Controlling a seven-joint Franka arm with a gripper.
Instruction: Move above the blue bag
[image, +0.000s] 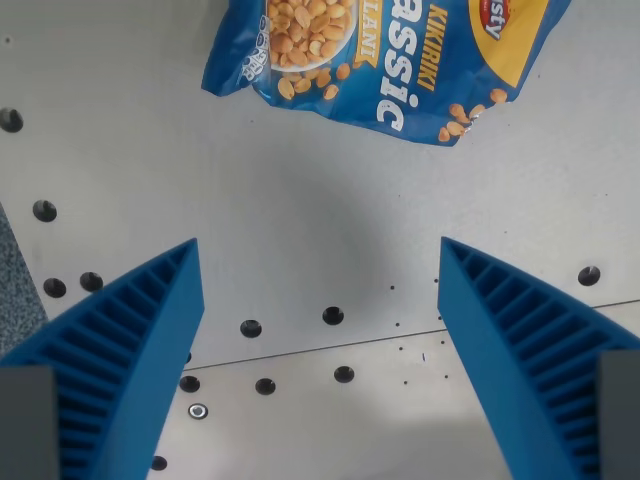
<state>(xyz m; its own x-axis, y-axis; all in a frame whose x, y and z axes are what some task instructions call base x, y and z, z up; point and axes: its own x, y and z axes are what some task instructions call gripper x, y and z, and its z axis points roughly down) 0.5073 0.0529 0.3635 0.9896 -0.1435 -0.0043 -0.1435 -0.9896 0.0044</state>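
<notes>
In the wrist view you see the end effector (320, 258) with its two blue ribbed fingers (130, 350) spread wide apart, one rising from the lower left corner and one from the lower right corner. Nothing sits between the fingers; you see only bare surface (320, 230) in the gap, so the end effector holds nothing. The blue bag (400, 70) lies flat on the surface at the far edge of the view, slightly to the wrist view's right of centre, and its upper part is cut off by the frame. You can read white lettering and see printed peanuts on its face, plus a yellow panel at the bag's far right. The bag lies well apart from both fingertips and touches neither. The surface is pale grey metal with dark round holes (333, 316) scattered across it, most of them near the fingers and along the left side. A thin seam (300, 350) runs across the surface between the fingers. A speckled grey strip (15, 280) shows at the left edge.
</notes>
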